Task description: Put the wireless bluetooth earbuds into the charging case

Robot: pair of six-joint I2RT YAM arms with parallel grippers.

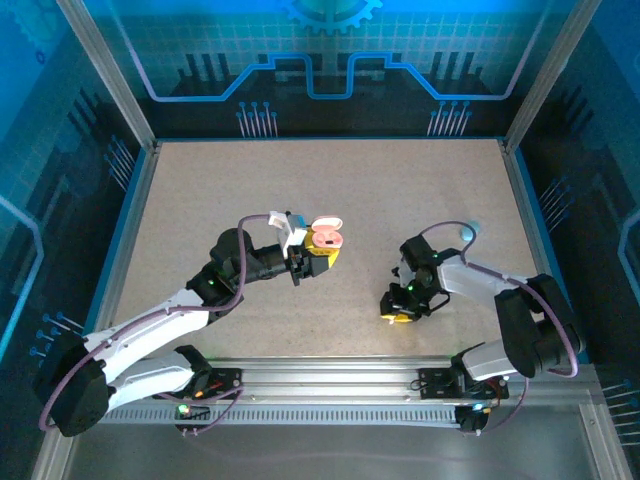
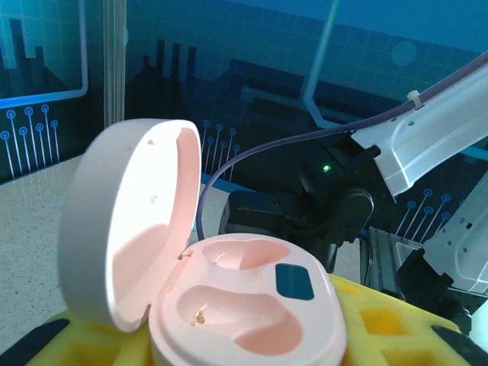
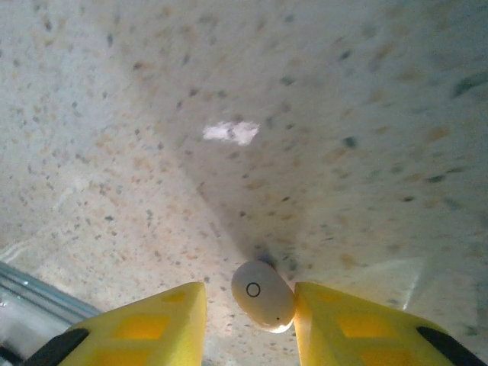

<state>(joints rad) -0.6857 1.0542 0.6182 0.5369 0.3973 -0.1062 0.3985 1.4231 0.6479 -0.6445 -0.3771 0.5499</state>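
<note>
The pink charging case (image 2: 252,305) sits between the yellow fingers (image 2: 396,324) of my left gripper (image 2: 236,339), lid (image 2: 126,229) swung open, both bud wells empty. From above, the case (image 1: 326,237) is held over the table's middle by the left gripper (image 1: 316,256). A whitish earbud (image 3: 263,296) with a small ring mark lies on the speckled table. My right gripper (image 3: 250,309) stands open around it, pointing down. Its right finger (image 3: 358,328) touches the bud and its left finger (image 3: 145,332) stands apart. In the top view the right gripper (image 1: 399,315) is low near the front rail.
The right arm (image 2: 427,137) crosses behind the case in the left wrist view. An aluminium rail (image 1: 330,375) runs along the near edge, with frame posts and blue walls around the table (image 1: 330,180). A small pale blob (image 1: 470,232) lies beside the right arm's cable.
</note>
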